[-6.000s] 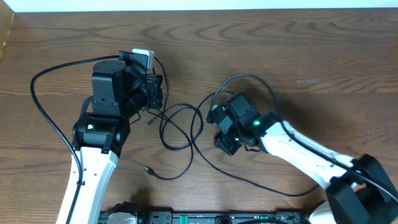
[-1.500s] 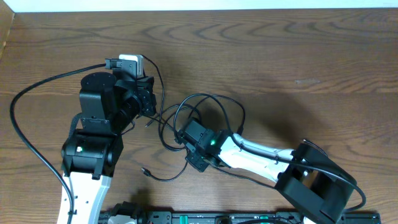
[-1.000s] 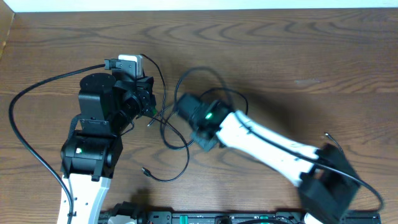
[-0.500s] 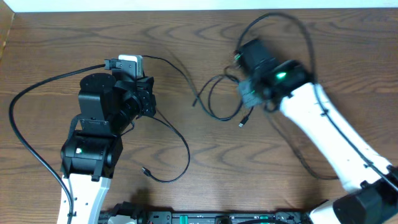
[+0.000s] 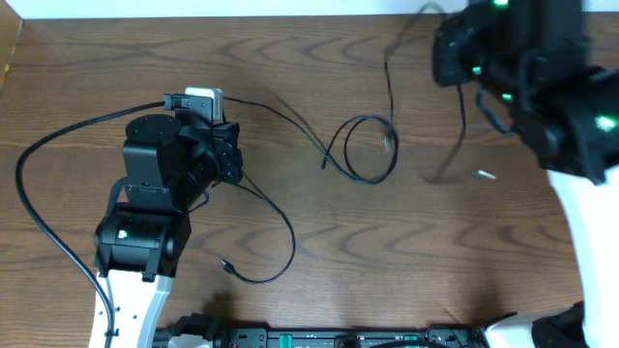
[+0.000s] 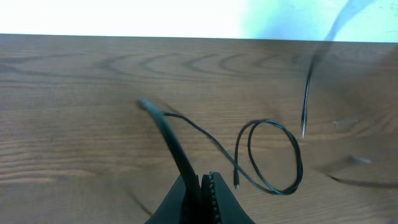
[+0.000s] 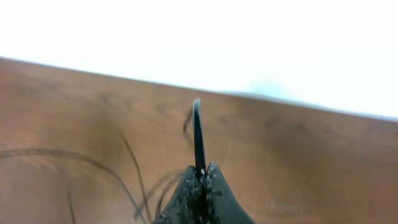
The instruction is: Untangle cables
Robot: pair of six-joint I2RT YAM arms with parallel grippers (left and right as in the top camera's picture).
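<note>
The table is dark brown wood, matt, with long wavy grain, and it fills nearly the whole overhead view. A bright white band runs beyond its far edge. The right arm, with white shells, black joints and green lights, hangs blurred over the far right corner. The left arm, of the same build, stands at the front left.

The left gripper is closed on a thin black cable. This runs from its fingers toward the table's middle and curls there into one round loop lying flat. The right gripper is pinched tight on a black cord that stands straight up from its tips. A second black strand curves from the left gripper toward the front edge and ends in a small plug. Whether strand, cord and loop are one piece cannot be told.
</note>
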